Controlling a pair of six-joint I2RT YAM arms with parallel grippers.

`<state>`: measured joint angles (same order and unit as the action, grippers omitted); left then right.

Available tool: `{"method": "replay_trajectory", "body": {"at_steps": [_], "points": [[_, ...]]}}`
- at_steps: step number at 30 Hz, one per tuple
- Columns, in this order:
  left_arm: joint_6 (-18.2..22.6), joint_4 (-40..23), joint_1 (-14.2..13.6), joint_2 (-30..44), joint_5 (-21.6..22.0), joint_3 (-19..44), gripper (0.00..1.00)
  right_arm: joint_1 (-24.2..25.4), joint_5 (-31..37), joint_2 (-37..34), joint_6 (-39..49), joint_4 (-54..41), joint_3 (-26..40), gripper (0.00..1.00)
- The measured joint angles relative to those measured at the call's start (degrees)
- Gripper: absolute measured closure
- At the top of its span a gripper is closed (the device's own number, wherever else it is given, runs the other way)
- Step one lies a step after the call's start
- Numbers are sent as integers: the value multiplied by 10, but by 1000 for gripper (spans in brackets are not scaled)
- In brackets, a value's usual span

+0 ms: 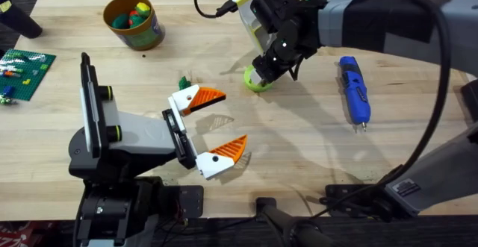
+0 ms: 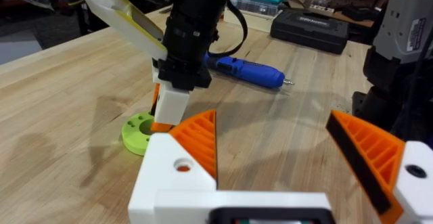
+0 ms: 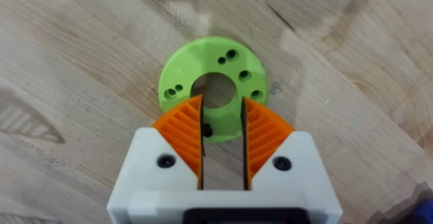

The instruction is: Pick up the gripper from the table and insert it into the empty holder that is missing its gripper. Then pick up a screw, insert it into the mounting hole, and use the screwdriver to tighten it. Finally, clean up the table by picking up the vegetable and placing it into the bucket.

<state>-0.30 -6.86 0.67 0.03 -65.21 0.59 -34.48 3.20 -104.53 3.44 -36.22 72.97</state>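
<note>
Lime-green plastic sits right under my right pincer (image 3: 222, 101): a flat disc (image 3: 183, 72) with a round middle hole and several small holes, lying on the wooden counter (image 1: 299, 150). My orange pads (image 3: 183, 126) are nearly together, with a narrow slit between them, gripping nothing that I can be sure of (a small dark speck sits against one pad, and I cannot tell whether it is a screw).

My left pincer (image 1: 233, 118) hangs wide open and empty above the counter, near the disc.

The blue screwdriver (image 1: 354, 90) lies flat, well apart from the disc on the side away from my left pincer. The yellow bucket (image 1: 146, 36) stands at the far left with coloured bits inside. A little green piece (image 1: 184, 81), perhaps the vegetable, lies beside my left pincer.

The risks, as I judge them:
- The disc is loose and light, so a pad tip catching its rim would slide it across the wood.
- If that speck is a screw, so slack a hold could drop it or tilt it off the hole.
- My two arms are close together, so a careless swing could knock them into each other.
</note>
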Motion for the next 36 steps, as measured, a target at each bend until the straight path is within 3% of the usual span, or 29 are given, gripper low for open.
{"method": "replay_trajectory", "body": {"at_steps": [12,21,36], "points": [[0,0,0,0,-1,0,16,1,0,0,0,-7,2,706],[0,0,0,0,-1,0,16,2,0,0,0,-97,52,706],[0,0,0,0,-1,0,16,2,-9,0,0,-136,77,706]]}}
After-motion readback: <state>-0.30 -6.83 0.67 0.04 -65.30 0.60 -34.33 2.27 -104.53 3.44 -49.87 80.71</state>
